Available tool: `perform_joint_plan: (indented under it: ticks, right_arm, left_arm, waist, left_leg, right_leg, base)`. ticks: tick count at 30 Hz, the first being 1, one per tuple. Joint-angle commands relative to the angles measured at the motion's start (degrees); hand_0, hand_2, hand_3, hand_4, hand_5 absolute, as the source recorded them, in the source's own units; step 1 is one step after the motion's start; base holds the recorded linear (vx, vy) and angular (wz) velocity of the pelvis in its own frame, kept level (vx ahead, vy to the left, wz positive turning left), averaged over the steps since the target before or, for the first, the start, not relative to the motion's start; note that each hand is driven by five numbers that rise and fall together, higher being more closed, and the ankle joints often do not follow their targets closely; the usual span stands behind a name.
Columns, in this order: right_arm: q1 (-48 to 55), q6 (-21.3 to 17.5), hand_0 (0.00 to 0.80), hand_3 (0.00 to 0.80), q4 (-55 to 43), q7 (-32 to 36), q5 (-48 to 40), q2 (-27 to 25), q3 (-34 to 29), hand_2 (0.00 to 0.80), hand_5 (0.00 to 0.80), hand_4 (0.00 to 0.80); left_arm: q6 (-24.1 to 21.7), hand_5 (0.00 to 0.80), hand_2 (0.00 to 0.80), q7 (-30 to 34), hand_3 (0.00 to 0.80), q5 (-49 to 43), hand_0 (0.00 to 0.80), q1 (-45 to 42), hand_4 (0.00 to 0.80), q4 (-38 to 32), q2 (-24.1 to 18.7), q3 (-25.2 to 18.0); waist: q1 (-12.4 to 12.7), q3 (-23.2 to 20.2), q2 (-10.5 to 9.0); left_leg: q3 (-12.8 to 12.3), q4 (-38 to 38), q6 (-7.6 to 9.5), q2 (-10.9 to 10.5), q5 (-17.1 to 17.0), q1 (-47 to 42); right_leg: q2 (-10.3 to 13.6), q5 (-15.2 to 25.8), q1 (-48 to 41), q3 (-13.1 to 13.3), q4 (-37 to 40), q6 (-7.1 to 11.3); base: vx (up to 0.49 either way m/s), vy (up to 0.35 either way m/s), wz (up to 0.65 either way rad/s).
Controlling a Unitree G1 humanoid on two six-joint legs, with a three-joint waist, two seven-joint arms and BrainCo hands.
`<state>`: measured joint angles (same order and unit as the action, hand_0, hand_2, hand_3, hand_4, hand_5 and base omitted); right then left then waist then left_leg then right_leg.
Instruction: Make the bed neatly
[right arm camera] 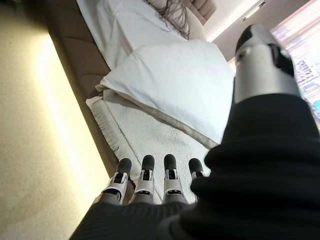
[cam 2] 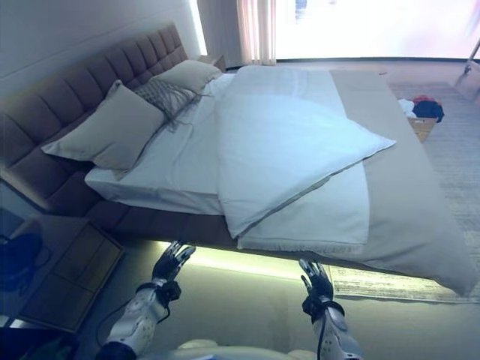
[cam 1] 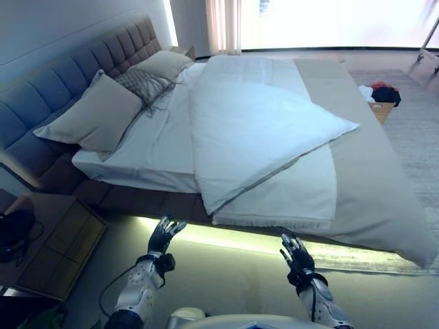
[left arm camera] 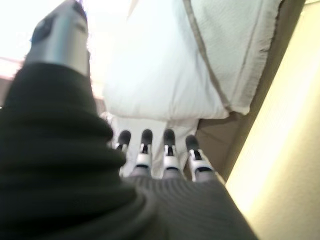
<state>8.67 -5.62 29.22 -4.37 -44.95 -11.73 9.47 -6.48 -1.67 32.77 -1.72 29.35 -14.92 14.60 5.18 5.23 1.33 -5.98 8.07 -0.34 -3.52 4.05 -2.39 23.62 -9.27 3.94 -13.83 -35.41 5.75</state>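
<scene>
A bed (cam 1: 130, 171) with a tufted headboard (cam 1: 82, 62) stands before me. A white duvet (cam 1: 254, 130) lies folded back in a skewed triangle over the middle. Under it a white fringed blanket (cam 1: 288, 199) hangs to the near side, and a beige bedspread (cam 1: 370, 178) covers the foot end. The white sheet (cam 1: 154, 137) is bare toward the head. My left hand (cam 1: 164, 235) and right hand (cam 1: 295, 253) are both open and empty, held well above mattress height just short of the bed's near edge. Both wrist views show straight fingers (left arm camera: 169, 152) (right arm camera: 145, 180) pointing at the bedding.
Two beige pillows (cam 1: 96, 113) (cam 1: 161, 65) and a grey knitted cushion (cam 1: 144, 83) lean on the headboard. A wooden bedside table (cam 1: 55, 247) stands at my left. A basket of clothes (cam 1: 381, 99) sits on the rug beyond the bed. A lit strip (cam 1: 226, 236) runs under the frame.
</scene>
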Motion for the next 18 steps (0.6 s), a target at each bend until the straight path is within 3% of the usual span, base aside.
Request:
perform_joint_plan:
  ticks: [1, 5, 8, 13, 18]
  right_arm:
    - [-1.43, -2.89, 0.0, 0.0, -3.19, 0.68, -2.18, 1.4, -0.88, 0.0, 0.0, 0.0]
    - [-1.99, -3.24, 0.0, 0.0, -0.94, 1.79, -2.32, 0.95, -1.05, 0.0, 0.0, 0.0]
    - [-4.31, -2.28, 0.0, 0.0, 1.07, 1.26, -2.85, 0.39, -1.19, 0.0, 0.0, 0.0]
    - [-3.08, -3.34, 0.0, 0.0, 3.65, 2.48, -2.45, 0.51, -2.41, 0.0, 0.0, 0.0]
    - [0.13, -3.67, 0.0, 0.0, 6.8, 6.5, -2.0, 0.58, -4.23, 0.0, 0.0, 0.0]
  left_arm:
    - [-1.39, 0.0, 0.0, -0.4, 0.0, 0.58, 0.0, 1.31, 0.0, -3.51, -2.46, -1.98]
    - [-0.55, 0.0, 0.0, -1.43, 0.0, 1.82, 0.0, 1.99, 0.0, -3.56, -2.7, -2.46]
    - [-0.57, 0.0, 0.0, -0.03, 0.0, 2.12, 0.0, 2.33, 0.0, -2.24, -2.93, -2.75]
    - [-0.24, 0.0, 0.0, 3.21, 0.0, 1.27, 0.0, 0.47, 0.0, -2.12, -2.81, -2.55]
    - [-0.46, 0.0, 0.0, 4.3, 0.0, -0.94, 0.0, -3.12, 0.0, -3.56, -2.15, -2.54]
  waist:
    - [0.09, 1.62, -0.06]
    - [-1.37, 2.11, -2.87]
    - [-1.79, 2.75, -3.84]
    - [-1.79, 3.3, -4.59]
    - [-2.2, 3.06, -5.67]
  left_leg:
    - [1.47, -1.3, 6.79, -3.75, 1.74, -4.28]
    - [3.6, -1.71, 5.53, -5.79, 4.32, -6.3]
    - [2.97, -1.67, 4.91, -5.73, 6.94, -8.26]
    - [2.06, 3.03, 5.92, -5.51, 10.67, -8.25]
    - [1.2, 9.47, 5.24, -3.8, 14.15, -9.08]
  right_leg:
    - [-2.24, 19.19, 4.94, 2.01, 1.52, 1.85]
    - [-3.61, 24.43, 6.77, -0.19, 22.28, 4.39]
    - [-4.79, 27.41, 7.45, -3.41, 34.54, 5.96]
    - [-5.04, 28.25, 8.31, -4.57, 37.96, 6.35]
    - [-5.14, 26.86, 6.51, -4.16, 36.16, 6.57]
  base:
    - [0.169, 0.026, -0.07]
    - [0.278, -0.131, -0.45]
    - [0.366, -0.151, -0.2]
    - [0.43, -0.137, 0.21]
    - [0.559, -0.277, 0.43]
